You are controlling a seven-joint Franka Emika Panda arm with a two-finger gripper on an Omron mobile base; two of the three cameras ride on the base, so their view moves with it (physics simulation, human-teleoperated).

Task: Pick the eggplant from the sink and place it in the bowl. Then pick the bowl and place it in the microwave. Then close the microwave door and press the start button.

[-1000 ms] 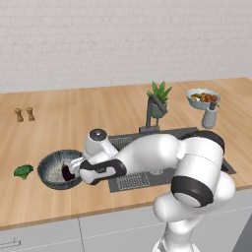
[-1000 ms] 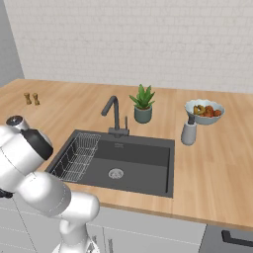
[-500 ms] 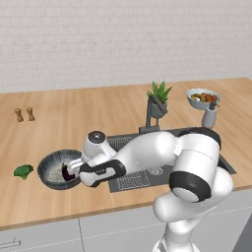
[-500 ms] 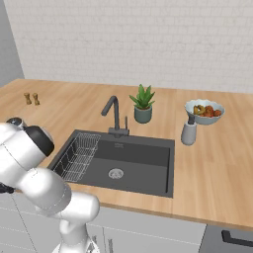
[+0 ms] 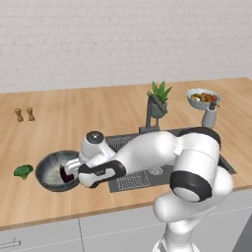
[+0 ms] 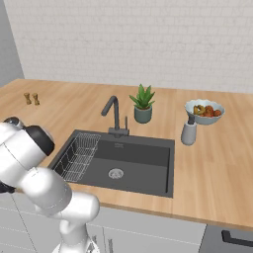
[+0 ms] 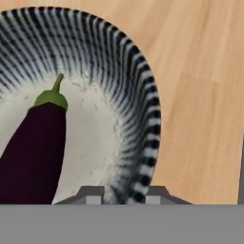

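Inside the bowl (image 7: pixel 138 119) the eggplant (image 7: pixel 33 152) is already laid; the bowl's rim is pinched between nearly closed jaws, the microwave steps remaining.

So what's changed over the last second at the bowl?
The gripper has settled at the bowl and its jaws have closed over the bowl's rim, one finger inside and one outside. The eggplant lies loose inside the bowl. The bowl has shifted slightly to the left; broccoli, sink and base have stayed put.

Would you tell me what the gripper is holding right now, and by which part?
The gripper straddles the bowl at its rim, one fingertip each side; the eggplant lies loose inside.
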